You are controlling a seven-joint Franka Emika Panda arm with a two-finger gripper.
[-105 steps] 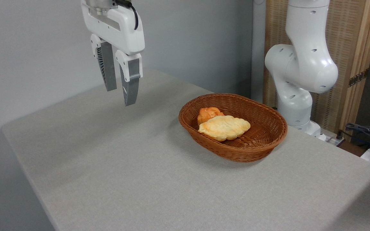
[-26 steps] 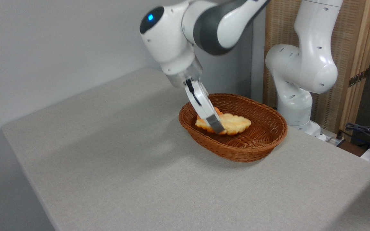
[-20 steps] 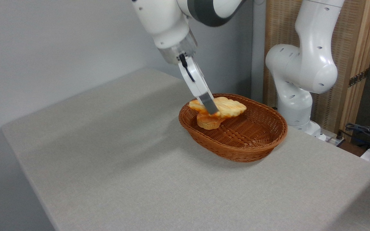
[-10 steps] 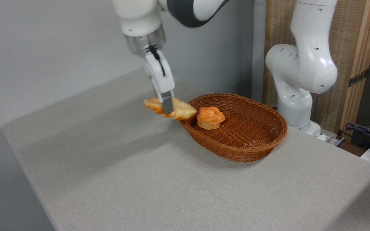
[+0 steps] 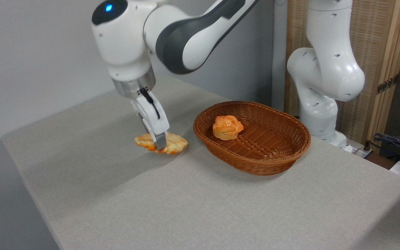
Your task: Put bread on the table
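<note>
The pincer (image 5: 160, 145) is clenched on the bread (image 5: 161, 143), gripping it across its middle, with the near finger (image 5: 159, 140) crossing the front of the pastry and the far finger hidden behind it. The bread lies roughly flat and low over the counter (image 5: 200, 205), to the left of the basket (image 5: 255, 161) and clear of its rim; whether its underside touches the grey fabric or hangs just above it cannot be told from this angle. Its pale golden ends stick out on both sides of the finger, the browned edges showing. The arm (image 5: 186, 38) reaches in from the upper right, its wrist bent downward over the bread, a blue light lit on the joint above. Inside the basket a bun (image 5: 227, 127) sits alone toward the left end, upright on the woven floor. The arm's white base (image 5: 319, 100) stands behind the basket, at the counter's far edge, in front of a wooden screen (image 5: 377, 52).
</note>
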